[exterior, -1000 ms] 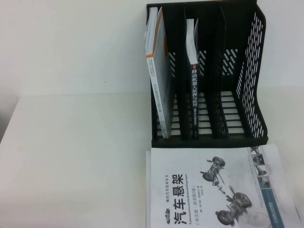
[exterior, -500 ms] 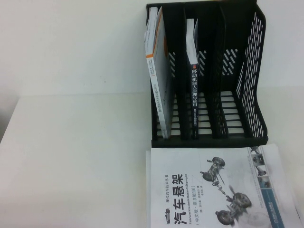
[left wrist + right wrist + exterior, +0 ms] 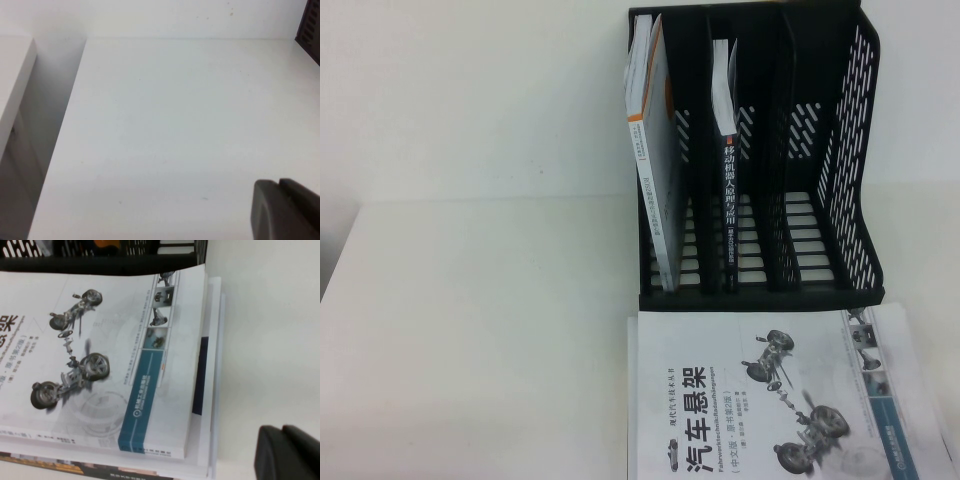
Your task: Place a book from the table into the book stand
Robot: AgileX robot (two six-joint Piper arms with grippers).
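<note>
The black book stand [image 3: 840, 160] stands at the far right of the white table [image 3: 480, 340]. A dark book [image 3: 730, 205] with white characters on its spine stands upright in the stand's second slot from the left. Neither gripper shows in the high view. My left gripper [image 3: 280, 187] is shut and empty, over bare table to the left of the stand, whose corner [image 3: 310, 25] just shows. My right gripper [image 3: 282, 432] is shut and empty, over bare table beside the right edge of the book pile.
A white book with an orange stripe [image 3: 655, 150] stands in the stand's leftmost slot. The rightmost slot holds nothing. A white book with a car-suspension drawing [image 3: 770, 400] tops a pile in front of the stand; a dark, orange-marked edge [image 3: 50, 467] shows under it.
</note>
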